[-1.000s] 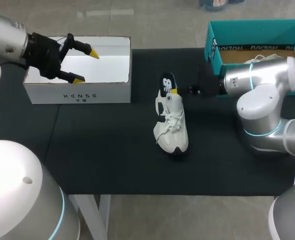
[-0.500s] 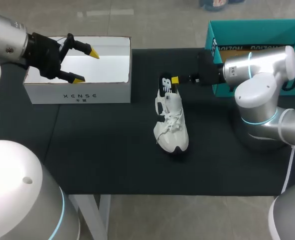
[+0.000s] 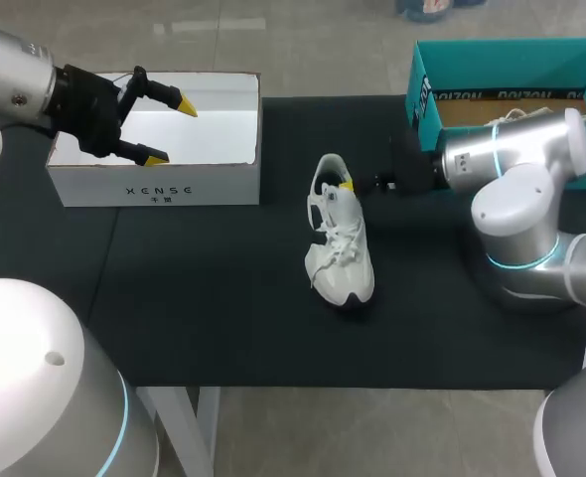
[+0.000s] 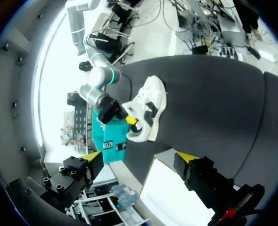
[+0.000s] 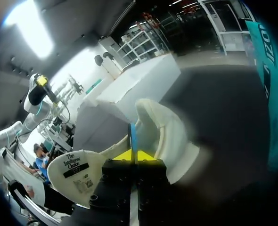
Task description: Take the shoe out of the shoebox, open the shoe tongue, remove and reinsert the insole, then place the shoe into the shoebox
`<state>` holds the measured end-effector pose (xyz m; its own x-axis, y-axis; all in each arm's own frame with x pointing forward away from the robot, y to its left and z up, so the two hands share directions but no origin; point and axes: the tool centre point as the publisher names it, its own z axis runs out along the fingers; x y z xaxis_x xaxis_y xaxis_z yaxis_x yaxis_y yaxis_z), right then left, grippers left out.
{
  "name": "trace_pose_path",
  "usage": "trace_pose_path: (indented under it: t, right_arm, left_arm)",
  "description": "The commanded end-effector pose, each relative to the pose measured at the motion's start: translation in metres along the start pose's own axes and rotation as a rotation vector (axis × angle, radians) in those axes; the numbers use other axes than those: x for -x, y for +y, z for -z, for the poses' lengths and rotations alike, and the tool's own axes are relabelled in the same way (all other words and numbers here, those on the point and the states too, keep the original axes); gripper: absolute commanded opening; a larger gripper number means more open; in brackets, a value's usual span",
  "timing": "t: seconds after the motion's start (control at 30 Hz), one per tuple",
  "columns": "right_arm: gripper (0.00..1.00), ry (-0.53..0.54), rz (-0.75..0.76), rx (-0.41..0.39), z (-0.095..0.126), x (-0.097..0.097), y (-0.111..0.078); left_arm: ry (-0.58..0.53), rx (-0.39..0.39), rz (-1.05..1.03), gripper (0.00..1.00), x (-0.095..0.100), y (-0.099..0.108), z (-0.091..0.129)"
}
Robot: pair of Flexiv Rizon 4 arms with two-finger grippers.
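1. Two arms: the left arm (image 3: 10,70) and the right arm (image 3: 516,164).
2. Two grippers: the left gripper (image 3: 169,129) and the right gripper (image 3: 347,185).
3. Two boxes: one white box (image 3: 154,187) and one teal shoebox (image 3: 424,99).
4. One white shoe (image 3: 341,248) stands on the single table (image 3: 223,298).
5. One insole (image 5: 132,133) shows only as a thin blue edge.

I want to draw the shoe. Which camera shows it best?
The head view: the whole shoe shows from above, laces and all. The left wrist view shows it small and far off. The right wrist view shows only one part, by its claw.
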<state>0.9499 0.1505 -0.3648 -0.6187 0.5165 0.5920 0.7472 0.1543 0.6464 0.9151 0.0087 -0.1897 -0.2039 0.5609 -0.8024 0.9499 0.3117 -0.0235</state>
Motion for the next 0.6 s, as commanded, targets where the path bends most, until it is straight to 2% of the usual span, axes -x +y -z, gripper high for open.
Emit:
trace_pose_path:
  t: [0.03,0.3,0.33,0.4,0.6]
  right_arm:
    - [0.00,-0.005,-0.003,-0.015,-0.003,-0.001,-0.011]
    - [0.00,0.000,0.002,-0.029,-0.006,0.001,-0.008]
    - [0.18,-0.002,0.005,-0.027,-0.005,0.000,-0.006]
    - [1.00,-0.004,0.013,-0.020,-0.002,-0.002,-0.001]
    - [1.00,-0.027,0.032,0.005,0.009,-0.009,0.012]
  left_arm:
    - [0.004,0.000,0.000,1.00,0.000,0.000,0.000]
    - [0.004,0.000,0.000,1.00,0.000,0.000,0.000]
    - [0.004,0.000,0.000,1.00,0.000,0.000,0.000]
    - [0.004,0.000,0.000,1.00,0.000,0.000,0.000]
    - [0.004,0.000,0.000,1.00,0.000,0.000,0.000]
